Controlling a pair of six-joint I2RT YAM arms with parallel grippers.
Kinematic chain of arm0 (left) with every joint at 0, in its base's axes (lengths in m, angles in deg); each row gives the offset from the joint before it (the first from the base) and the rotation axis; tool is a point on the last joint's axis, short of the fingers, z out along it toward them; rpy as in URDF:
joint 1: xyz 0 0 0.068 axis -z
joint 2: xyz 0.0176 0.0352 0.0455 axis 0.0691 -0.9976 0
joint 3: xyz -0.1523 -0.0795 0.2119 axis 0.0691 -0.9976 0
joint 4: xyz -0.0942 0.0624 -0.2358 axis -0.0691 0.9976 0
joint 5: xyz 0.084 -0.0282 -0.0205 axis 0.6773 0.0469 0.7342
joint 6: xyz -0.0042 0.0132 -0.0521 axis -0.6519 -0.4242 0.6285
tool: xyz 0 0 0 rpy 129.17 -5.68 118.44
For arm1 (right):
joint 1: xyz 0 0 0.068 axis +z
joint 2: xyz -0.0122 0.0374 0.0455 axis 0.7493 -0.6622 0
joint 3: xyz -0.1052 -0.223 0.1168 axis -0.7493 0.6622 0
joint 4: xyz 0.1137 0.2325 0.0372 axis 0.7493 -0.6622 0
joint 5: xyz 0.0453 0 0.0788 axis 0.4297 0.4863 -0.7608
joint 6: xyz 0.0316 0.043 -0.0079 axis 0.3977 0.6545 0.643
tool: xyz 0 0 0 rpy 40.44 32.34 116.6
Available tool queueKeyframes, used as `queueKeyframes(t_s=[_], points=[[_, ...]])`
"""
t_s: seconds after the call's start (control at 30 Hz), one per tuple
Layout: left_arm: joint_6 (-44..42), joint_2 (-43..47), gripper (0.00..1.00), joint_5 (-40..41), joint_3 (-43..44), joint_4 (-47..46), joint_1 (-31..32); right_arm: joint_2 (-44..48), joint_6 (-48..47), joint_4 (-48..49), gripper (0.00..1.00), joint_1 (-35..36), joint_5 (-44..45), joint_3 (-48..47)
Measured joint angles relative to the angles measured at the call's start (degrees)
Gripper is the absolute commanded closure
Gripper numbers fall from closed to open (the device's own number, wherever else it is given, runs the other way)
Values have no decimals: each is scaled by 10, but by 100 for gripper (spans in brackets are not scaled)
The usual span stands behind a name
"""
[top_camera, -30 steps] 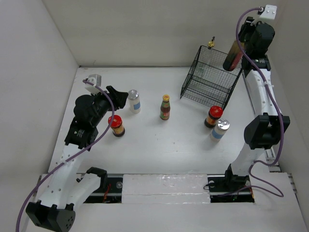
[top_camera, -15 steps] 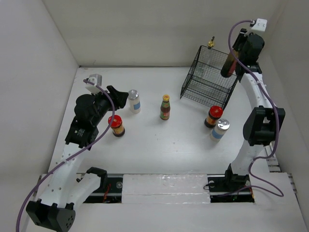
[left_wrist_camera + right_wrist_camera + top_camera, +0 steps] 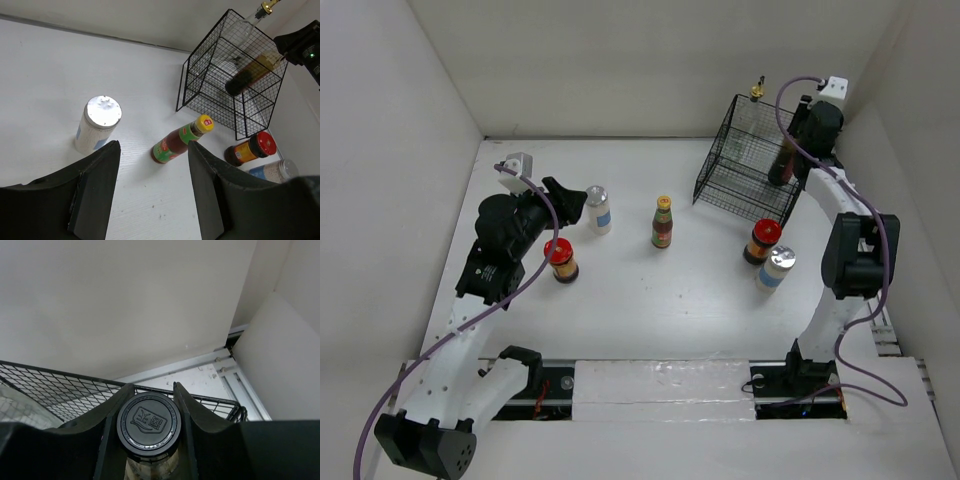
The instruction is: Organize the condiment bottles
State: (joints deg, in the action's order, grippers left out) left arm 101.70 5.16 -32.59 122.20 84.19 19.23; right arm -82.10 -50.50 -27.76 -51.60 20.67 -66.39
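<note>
Seven condiment containers: five upright on the worktop [image 3: 650, 300], two at the black wire basket [image 3: 725, 165].

The one dark black-capped bottle [image 3: 252, 75] hangs tilted with its lower end inside the basket, which sits at the worktop's far right corner. The bottle's cap is clamped between the closed fingers of the right gripper [image 3: 150, 390]. One tall clear gold-capped bottle [image 3: 757, 92] leans in the basket's far side. Just in front of the basket stand one red-lidded jar [image 3: 762, 241] and one silver-lidded shaker [image 3: 776, 268], close together. The single yellow-capped bottle [image 3: 663, 223] stands mid-worktop. Toward the left edge are the second red-lidded jar [image 3: 560, 260] and the second silver-lidded shaker [image 3: 598, 209]. The left gripper [image 3: 572, 200] hovers just beside that shaker, fingers parted and holding nothing.
</note>
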Motion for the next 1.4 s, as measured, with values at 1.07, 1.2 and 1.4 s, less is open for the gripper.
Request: queueKeyframes(t_s=[1.07, 1.2, 1.4], points=[[0, 5, 33, -7, 0, 0, 0, 143, -23, -108, 0, 294, -405, 216], [0, 9, 33, -8, 0, 0, 0, 122, -36, -121, 8, 305, -404, 213], [0, 9, 33, -8, 0, 0, 0, 95, -60, -111, 66, 336, -384, 202]])
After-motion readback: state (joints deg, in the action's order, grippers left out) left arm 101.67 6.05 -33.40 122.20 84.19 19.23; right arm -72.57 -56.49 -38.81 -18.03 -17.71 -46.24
